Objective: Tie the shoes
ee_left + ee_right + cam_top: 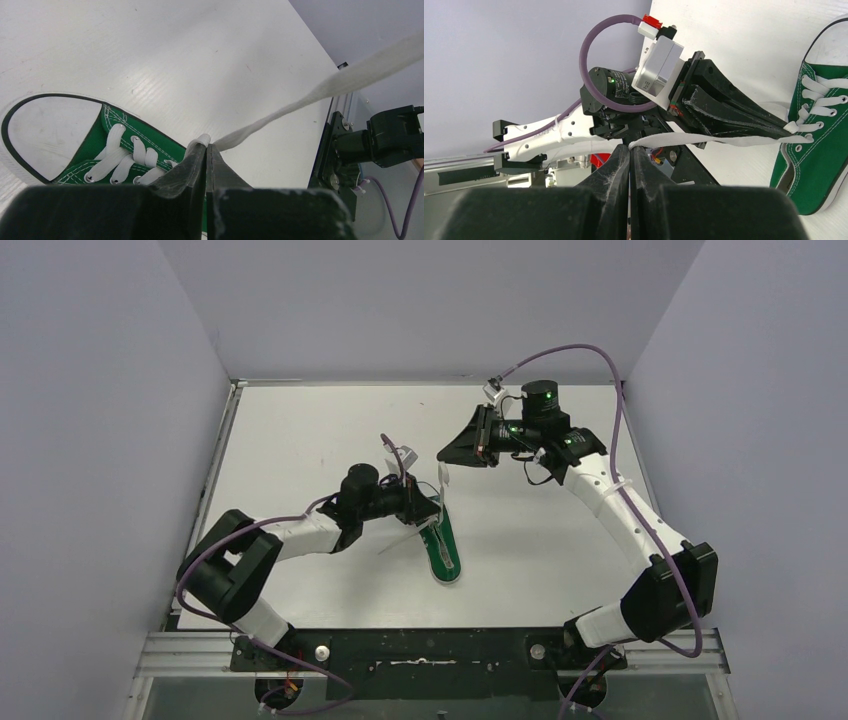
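While the sneaker [444, 552] is lying on its sole near the middle of the table [300, 430], both arms are reaching in over it. Left gripper [432, 508] is hovering right over the shoe's middle, its jaws pressing together on a white lace [320, 92] just above the eyelets. That strand is stretching taut away from the tips, up toward the right arm. Right gripper [446, 454] is hanging a little beyond the shoe, apart from it, jaws likewise squeezing flat on a lace end that is running back to the eyelets. Whether both are pinching one strand I cannot tell.
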Controlling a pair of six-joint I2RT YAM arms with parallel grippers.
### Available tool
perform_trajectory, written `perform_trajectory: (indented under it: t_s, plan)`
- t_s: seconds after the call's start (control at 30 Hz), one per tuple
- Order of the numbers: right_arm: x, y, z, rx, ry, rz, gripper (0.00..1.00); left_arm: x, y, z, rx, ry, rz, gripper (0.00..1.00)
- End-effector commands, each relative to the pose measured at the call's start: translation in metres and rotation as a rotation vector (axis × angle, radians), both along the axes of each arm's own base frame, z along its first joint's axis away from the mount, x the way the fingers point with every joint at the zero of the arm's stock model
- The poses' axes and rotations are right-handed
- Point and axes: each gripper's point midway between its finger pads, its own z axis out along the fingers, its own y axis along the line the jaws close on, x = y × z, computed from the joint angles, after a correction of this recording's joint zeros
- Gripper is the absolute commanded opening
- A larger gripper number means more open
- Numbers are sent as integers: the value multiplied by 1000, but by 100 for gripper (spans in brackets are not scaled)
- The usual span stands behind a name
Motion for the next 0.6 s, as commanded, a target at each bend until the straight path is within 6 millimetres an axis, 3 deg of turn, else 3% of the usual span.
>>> perform_trajectory:
  t_s: [0.0, 0.23, 0.57]
  plan:
    - [13, 0, 19, 19, -71, -24, 0, -3, -10, 20, -81, -58, -60, 1]
    - [19, 0, 18, 7, -71, -38, 0, -5, -10, 18, -84, -56, -65, 3]
    - [13, 7, 20, 22, -56, -14, 0, 0, -11, 12, -62, -60, -39, 20]
